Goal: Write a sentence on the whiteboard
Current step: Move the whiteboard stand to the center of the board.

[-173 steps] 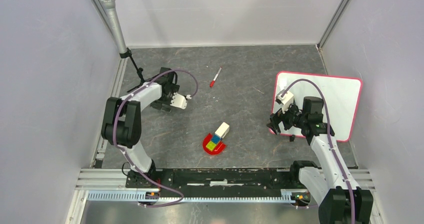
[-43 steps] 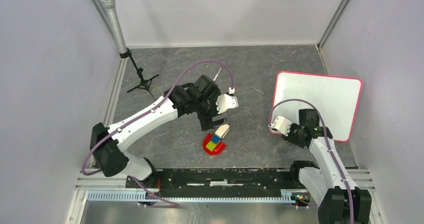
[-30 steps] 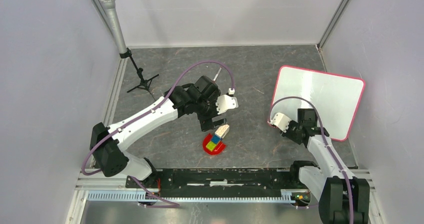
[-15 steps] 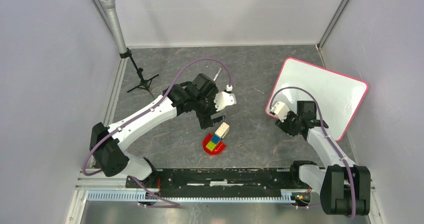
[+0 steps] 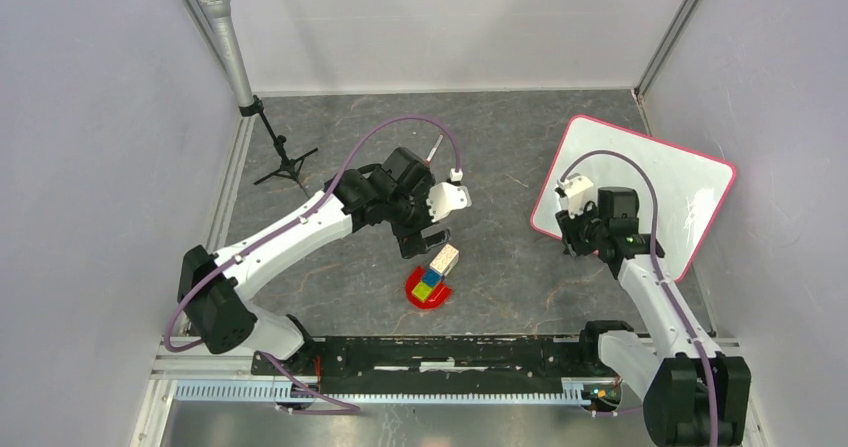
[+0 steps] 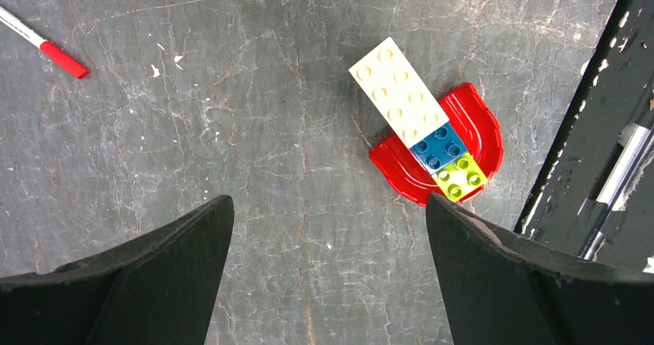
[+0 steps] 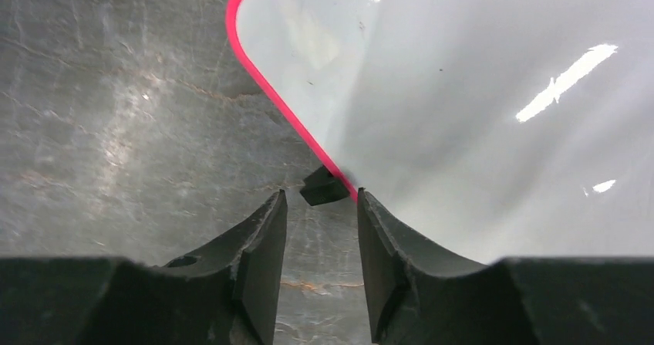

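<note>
The whiteboard (image 5: 680, 192), glossy white with a red-pink border, lies turned at an angle at the right, its right corner up by the side wall. In the right wrist view the whiteboard (image 7: 463, 90) fills the upper right, and a black clip (image 7: 324, 187) on its edge sits just past my fingertips. My right gripper (image 5: 566, 237) (image 7: 320, 202) is at that near-left edge, jaws apart with nothing between them. My left gripper (image 5: 430, 235) (image 6: 325, 206) hangs wide open over bare table. A red-capped marker (image 6: 46, 44) (image 5: 434, 149) lies behind the left arm.
A stack of white, blue and green bricks (image 5: 437, 270) (image 6: 416, 117) rests on a red plate (image 5: 420, 297) (image 6: 482, 125) mid-table, just right of my left fingers. A microphone on a small tripod (image 5: 262, 117) stands at the back left. Walls close in both sides.
The whiteboard has swung round, its left corner nearer the middle. My right gripper has closed partway and moved down a little. The left arm has risen and reached out over the middle of the table.
</note>
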You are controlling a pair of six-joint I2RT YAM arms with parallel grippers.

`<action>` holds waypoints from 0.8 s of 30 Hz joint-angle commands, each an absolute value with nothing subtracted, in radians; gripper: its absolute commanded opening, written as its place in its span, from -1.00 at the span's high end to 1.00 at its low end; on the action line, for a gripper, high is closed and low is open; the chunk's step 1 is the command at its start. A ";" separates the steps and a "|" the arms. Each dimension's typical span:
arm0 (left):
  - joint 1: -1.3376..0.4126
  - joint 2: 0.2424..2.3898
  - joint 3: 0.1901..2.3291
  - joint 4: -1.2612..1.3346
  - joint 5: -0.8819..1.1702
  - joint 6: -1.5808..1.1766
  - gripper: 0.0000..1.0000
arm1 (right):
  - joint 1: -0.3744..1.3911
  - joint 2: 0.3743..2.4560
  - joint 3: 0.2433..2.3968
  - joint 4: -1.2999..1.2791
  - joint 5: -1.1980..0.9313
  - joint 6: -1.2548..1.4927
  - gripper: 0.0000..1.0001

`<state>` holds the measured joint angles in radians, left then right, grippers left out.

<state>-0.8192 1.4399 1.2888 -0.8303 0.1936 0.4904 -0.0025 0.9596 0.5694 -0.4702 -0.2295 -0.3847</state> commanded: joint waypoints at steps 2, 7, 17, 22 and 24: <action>-0.812 1.404 1.287 -0.796 0.207 0.459 -1.00 | 0.102 0.959 0.649 -0.507 -0.046 -0.175 0.15; -0.811 1.426 1.302 -0.796 0.208 0.463 -1.00 | 0.140 1.047 0.734 -0.638 0.041 -0.093 0.20; -0.811 1.439 1.309 -0.796 0.207 0.465 -1.00 | 0.143 0.973 0.605 -0.574 0.052 0.171 0.16; -0.811 1.445 1.314 -0.796 0.213 0.460 -1.00 | 0.142 0.938 0.517 -0.475 0.121 0.201 0.07; -0.811 1.445 1.316 -0.797 0.213 0.458 -1.00 | 0.142 0.922 0.487 -0.415 0.147 0.205 -0.04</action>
